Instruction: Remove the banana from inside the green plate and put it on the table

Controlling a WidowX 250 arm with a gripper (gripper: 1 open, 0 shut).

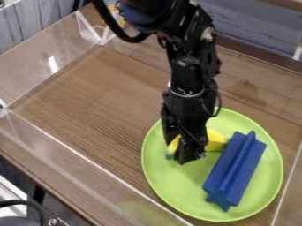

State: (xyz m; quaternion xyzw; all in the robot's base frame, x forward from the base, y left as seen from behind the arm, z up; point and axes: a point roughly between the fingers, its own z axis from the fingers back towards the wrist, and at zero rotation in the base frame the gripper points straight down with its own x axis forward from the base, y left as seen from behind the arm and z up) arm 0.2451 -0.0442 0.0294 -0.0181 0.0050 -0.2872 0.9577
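The robot arm (192,66) is black, with chunky jointed segments, a thick looping black cable (115,24) and dark fingers (169,134).
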